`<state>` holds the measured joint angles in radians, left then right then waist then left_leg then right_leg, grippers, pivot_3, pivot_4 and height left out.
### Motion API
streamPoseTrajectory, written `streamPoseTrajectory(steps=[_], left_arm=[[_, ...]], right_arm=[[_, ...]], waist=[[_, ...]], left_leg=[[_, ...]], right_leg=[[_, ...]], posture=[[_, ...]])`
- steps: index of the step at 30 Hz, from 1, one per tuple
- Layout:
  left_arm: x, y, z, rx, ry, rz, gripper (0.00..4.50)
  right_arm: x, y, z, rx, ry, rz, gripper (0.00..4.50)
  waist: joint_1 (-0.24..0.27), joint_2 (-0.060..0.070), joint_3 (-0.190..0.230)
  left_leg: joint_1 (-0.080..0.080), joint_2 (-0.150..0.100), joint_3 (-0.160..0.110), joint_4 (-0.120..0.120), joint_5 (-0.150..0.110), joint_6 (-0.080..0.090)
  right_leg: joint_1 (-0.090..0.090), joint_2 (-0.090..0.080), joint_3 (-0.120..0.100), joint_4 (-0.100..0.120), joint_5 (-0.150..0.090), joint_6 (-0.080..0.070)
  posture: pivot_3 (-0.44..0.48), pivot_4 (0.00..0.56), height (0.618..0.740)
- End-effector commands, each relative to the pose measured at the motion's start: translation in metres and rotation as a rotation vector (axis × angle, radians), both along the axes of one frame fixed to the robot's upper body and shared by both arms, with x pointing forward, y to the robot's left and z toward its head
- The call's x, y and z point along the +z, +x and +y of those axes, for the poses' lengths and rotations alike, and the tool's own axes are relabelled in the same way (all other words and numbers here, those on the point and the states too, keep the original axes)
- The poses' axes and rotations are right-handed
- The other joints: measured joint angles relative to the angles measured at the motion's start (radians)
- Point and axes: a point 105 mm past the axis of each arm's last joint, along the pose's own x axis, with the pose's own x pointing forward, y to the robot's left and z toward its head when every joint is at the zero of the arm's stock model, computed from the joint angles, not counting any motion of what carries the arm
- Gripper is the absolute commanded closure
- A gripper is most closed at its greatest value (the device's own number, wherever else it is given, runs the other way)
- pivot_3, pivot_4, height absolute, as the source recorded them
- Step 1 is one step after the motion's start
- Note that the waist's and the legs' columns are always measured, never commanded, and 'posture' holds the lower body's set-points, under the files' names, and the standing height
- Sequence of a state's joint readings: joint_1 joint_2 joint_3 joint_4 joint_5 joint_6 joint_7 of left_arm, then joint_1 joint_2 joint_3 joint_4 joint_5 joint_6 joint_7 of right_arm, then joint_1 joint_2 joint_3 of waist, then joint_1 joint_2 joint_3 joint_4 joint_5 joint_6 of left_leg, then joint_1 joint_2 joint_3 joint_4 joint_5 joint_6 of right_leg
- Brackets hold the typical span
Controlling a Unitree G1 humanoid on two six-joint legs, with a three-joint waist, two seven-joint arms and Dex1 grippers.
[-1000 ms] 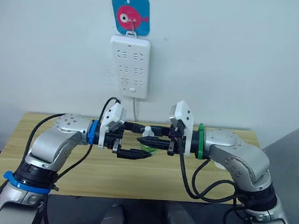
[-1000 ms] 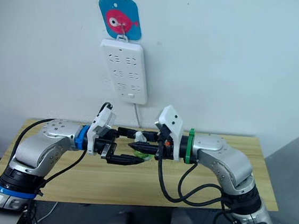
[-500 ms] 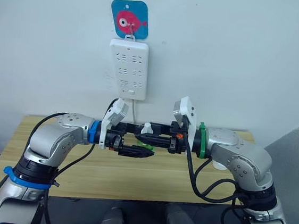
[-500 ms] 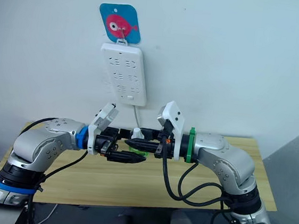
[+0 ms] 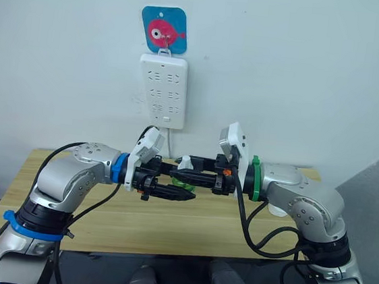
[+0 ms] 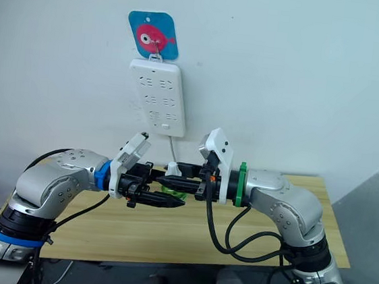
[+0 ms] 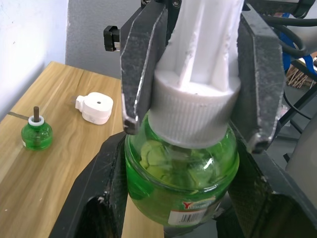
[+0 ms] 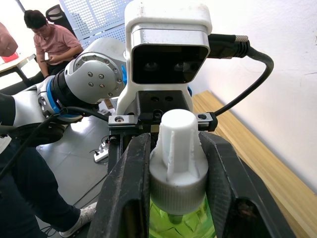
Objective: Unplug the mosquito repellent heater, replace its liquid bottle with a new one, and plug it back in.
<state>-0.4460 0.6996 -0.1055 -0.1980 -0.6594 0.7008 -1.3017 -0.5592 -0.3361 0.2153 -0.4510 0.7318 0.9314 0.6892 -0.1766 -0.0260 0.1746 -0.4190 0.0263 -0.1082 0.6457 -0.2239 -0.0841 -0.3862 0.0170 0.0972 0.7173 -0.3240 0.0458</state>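
A green liquid bottle point(image 7: 181, 171) with a white ribbed cap point(image 8: 177, 148) hangs above the table between both grippers. My left gripper point(image 5: 177, 183) is shut on the bottle's green body. My right gripper point(image 5: 188, 170) comes from the opposite side and is shut on the white cap. The mosquito repellent heater point(image 7: 94, 108), a small white rounded unit, lies on the wooden table point(image 5: 188, 220), unplugged. Beside it stands a second green bottle point(image 7: 36, 134) with a bare wick and no cap.
A white power strip point(image 5: 162, 89) hangs on the wall under a blue fish hook point(image 5: 164, 31), its cord dropping behind the table. In the right wrist view a seated person point(image 8: 47, 34) is in the background, and a leg in dark trousers point(image 8: 25, 188) stands nearer.
Both grippers have risen a little above the table with the bottle between them. The left gripper's fingers stand closer together than a second ago. The camera has tilted slightly.
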Motion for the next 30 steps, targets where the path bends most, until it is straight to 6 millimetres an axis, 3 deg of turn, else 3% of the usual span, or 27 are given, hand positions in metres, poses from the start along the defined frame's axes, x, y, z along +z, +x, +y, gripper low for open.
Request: streamPoseTrajectory(steps=[1, 5, 13, 17, 24, 27, 30], left_arm=[[0.000, -0.001, 0.000, -0.012, 0.017, -0.028, 2.16], [0.001, 0.004, -0.001, 0.017, 0.001, -0.045, 2.16], [0.001, 0.014, -0.002, 0.074, -0.018, -0.094, 2.16], [0.003, 0.024, -0.004, 0.128, -0.034, -0.152, 2.16], [0.000, 0.025, -0.007, 0.137, -0.035, -0.175, 2.16], [-0.001, 0.025, -0.007, 0.140, -0.033, -0.182, 2.16], [-0.002, 0.026, -0.007, 0.146, -0.033, -0.190, 2.16]], right_arm=[[0.020, -0.008, 0.000, 0.030, 0.056, -0.062, 3.41], [0.019, -0.007, -0.001, 0.023, 0.057, -0.076, 3.41], [0.014, -0.002, -0.002, -0.043, 0.041, -0.124, 0.53], [0.008, 0.004, -0.003, -0.135, 0.017, -0.138, 0.52], [0.005, 0.007, 0.003, -0.231, 0.052, -0.117, 0.52], [0.002, 0.008, 0.004, -0.242, 0.054, -0.110, 1.12], [0.001, 0.009, 0.005, -0.244, 0.054, -0.107, 2.22]], waist=[[-0.001, 0.000, -0.001], [-0.004, 0.000, -0.003], [-0.016, 0.000, -0.009], [-0.016, 0.001, -0.009], [-0.017, 0.001, -0.009], [-0.017, 0.001, -0.011], [-0.017, 0.001, -0.011]], left_leg=[[0.000, 0.000, 0.000, 0.000, 0.000, 0.000], [0.000, 0.000, 0.000, 0.000, 0.000, 0.000], [0.001, 0.000, 0.000, 0.000, 0.000, 0.000], [0.001, 0.000, 0.000, 0.000, 0.000, 0.000], [0.002, 0.000, 0.000, 0.000, 0.000, 0.001], [0.002, 0.000, 0.000, 0.000, 0.000, 0.001], [0.002, 0.000, 0.000, 0.000, 0.000, 0.001]], right_leg=[[0.000, 0.000, 0.000, 0.000, 0.000, 0.000], [0.000, 0.000, 0.000, 0.000, 0.000, 0.000], [0.001, 0.000, 0.000, 0.000, 0.000, 0.000], [0.001, 0.000, 0.000, 0.001, 0.000, 0.000], [0.001, 0.001, 0.001, 0.001, 0.000, 0.000], [0.002, 0.001, 0.001, 0.001, 0.000, 0.000], [0.002, 0.001, 0.001, 0.001, 0.000, 0.000]], posture=[[-0.173, 0.077, 0.724], [-0.174, 0.078, 0.724], [-0.171, 0.083, 0.724], [-0.171, 0.086, 0.724], [-0.174, 0.087, 0.724], [-0.174, 0.088, 0.724], [-0.174, 0.088, 0.724]])
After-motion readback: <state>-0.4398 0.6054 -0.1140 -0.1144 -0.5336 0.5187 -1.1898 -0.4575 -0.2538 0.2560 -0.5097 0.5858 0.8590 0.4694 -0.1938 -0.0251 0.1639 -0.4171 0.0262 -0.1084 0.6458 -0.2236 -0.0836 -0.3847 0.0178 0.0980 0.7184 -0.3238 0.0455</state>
